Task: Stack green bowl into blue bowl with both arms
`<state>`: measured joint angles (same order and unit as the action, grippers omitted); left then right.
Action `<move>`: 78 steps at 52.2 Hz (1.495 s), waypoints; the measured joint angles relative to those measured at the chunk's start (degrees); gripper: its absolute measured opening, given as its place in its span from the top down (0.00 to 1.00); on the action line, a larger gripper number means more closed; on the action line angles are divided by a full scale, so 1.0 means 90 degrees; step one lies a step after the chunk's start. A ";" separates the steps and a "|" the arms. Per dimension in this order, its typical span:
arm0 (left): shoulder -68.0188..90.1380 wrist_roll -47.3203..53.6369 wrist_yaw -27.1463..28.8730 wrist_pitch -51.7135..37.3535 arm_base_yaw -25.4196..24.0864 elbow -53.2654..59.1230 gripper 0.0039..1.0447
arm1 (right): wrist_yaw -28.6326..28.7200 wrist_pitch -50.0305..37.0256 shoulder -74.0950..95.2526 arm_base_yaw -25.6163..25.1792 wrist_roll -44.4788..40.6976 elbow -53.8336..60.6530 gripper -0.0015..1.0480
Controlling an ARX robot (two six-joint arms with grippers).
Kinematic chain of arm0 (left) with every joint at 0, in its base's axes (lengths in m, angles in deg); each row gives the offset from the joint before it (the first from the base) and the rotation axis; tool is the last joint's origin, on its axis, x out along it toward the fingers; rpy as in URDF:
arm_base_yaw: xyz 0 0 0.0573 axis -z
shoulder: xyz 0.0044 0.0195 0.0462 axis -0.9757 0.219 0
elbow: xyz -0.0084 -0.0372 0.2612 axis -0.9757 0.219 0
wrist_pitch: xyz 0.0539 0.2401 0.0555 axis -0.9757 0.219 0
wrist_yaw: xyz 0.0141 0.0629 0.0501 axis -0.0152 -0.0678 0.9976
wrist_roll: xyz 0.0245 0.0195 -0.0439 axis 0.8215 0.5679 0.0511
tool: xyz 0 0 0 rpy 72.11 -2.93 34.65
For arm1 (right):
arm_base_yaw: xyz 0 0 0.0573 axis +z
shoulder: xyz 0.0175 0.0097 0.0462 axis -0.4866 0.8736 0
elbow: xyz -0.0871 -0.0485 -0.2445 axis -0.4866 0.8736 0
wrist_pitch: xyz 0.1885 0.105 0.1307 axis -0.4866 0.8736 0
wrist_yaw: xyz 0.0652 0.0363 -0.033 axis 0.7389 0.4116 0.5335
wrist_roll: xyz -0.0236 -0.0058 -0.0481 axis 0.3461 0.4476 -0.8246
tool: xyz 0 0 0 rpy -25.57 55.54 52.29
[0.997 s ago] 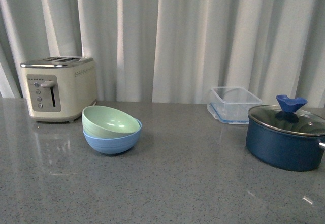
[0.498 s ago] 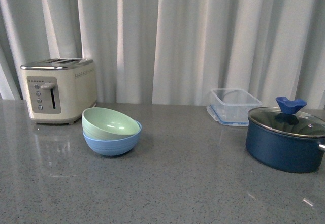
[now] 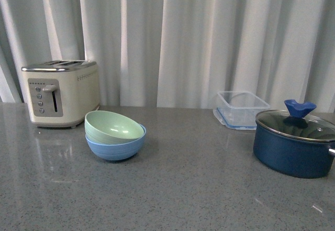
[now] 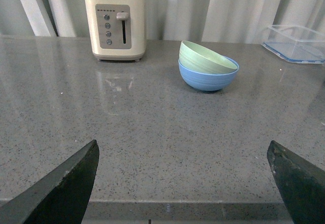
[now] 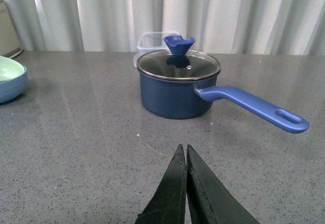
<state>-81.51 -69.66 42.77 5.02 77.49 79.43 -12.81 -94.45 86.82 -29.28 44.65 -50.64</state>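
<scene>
Pale mint-green matte bowl (image 3: 113,125) sits tilted inside light sky-blue matte bowl (image 3: 115,145), left of centre in front view, on grey speckled counter (image 3: 188,189).

Left gripper (image 4: 185,183): jaws spread wide, empty. Right gripper (image 5: 184,183): fingers pressed together, empty.

Stacking looks finished; next, at most level green bowl.

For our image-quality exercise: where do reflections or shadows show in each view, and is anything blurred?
Front view: the toaster mirrors faintly in the glossy countertop; all sharp.
Left wrist view: the same reflection; soft shadow under the blue bowl.
Right wrist view: highlights on the pot's glass lid; near fingertips look soft.
</scene>
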 joint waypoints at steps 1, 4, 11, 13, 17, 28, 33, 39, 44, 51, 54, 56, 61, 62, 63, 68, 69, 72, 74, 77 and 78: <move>0.0000 0.0000 0.0000 0.0000 0.0000 0.0000 0.06 | 0.0000 0.0078 -0.0078 0.0000 0.0000 0.0000 0.99; 0.0000 0.0000 0.0000 0.0000 0.0000 0.0000 0.06 | 0.0000 0.0248 -0.0233 0.0000 0.0000 0.0000 0.99; 0.0000 0.0000 0.0000 0.0000 0.0000 0.0000 0.06 | 0.0000 0.0537 -0.0537 0.0000 0.0000 0.0000 0.99; 0.0000 0.0000 0.0000 0.0000 0.0000 0.0000 0.06 | 0.0000 0.0648 -0.0646 0.0000 0.0000 0.0000 0.99; 0.0000 0.0000 0.0000 0.0000 0.0000 0.0000 0.06 | 0.0000 0.0806 -0.0799 0.0000 0.0000 0.0000 0.99; 0.0000 0.0000 -0.0002 -0.0002 0.0000 0.0000 0.06 | 0.0005 0.1792 -0.1593 0.0000 -0.0002 -0.0005 0.99; 0.0000 0.0000 0.0000 0.0000 0.0000 0.0000 0.06 | 0.0000 0.2098 -0.2055 0.0000 0.0000 -0.0005 0.99; -0.0002 0.0000 -0.0002 0.0000 0.0000 0.0000 0.06 | 0.0000 0.2127 -0.2079 0.0000 0.0000 -0.0005 0.99; 0.0000 0.0000 0.0000 0.0000 0.0000 0.0000 0.06 | 0.0000 0.2130 -0.2079 0.0000 -0.0005 -0.0002 0.96; 0.0000 0.0000 -0.0002 -0.0002 0.0000 0.0000 0.06 | 0.0002 0.2130 -0.2084 0.0000 -0.0002 -0.0005 0.76; 0.0000 0.0000 -0.0002 0.0000 0.0000 0.0000 0.06 | 0.0000 0.2130 -0.2084 0.0000 -0.0002 -0.0005 0.63; 0.0000 0.0000 -0.0002 0.0000 0.0000 0.0000 0.06 | 0.0002 0.2130 -0.2084 0.0000 -0.0002 -0.0005 0.55; 0.0000 0.0000 0.0000 -0.0002 0.0000 0.0000 0.06 | 0.0002 0.2130 -0.2084 0.0000 -0.0002 -0.0005 0.33; 0.0000 0.0000 -0.0002 0.0000 0.0000 0.0000 0.06 | 0.0000 0.2130 -0.2084 0.0000 -0.0002 -0.0005 0.28; 0.0000 0.0000 -0.0002 0.0000 0.0000 0.0000 0.06 | 0.0000 0.2130 -0.2084 0.0000 0.0000 -0.0005 0.24; 0.0000 0.0000 0.0000 0.0000 0.0000 0.0000 0.06 | 0.0002 0.2130 -0.2084 0.0000 0.0000 -0.0005 0.09; 0.0000 0.0000 -0.0002 0.0000 0.0000 0.0000 0.06 | 0.0000 0.2130 -0.2084 0.0000 0.0015 -0.0005 0.08; 0.0000 0.0000 0.0000 0.0000 0.0000 0.0000 0.06 | 0.0002 0.2130 -0.2084 0.0000 0.0015 -0.0002 0.10; 0.0000 0.0000 -0.0002 0.0000 0.0000 0.0000 0.06 | 0.0002 0.2130 -0.2084 0.0000 0.0015 -0.0005 0.10; 0.0000 0.0000 -0.0002 -0.0002 0.0000 0.0000 0.06 | 0.0002 0.2130 -0.2084 0.0000 0.0015 -0.0005 0.10; 0.0000 0.0000 0.0000 0.0000 0.0000 0.0000 0.06 | 0.0002 0.2130 -0.2084 0.0000 0.0015 -0.0005 0.10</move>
<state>-81.51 -69.66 42.77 5.02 77.49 79.43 -12.79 -75.28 68.06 -29.28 44.78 -50.68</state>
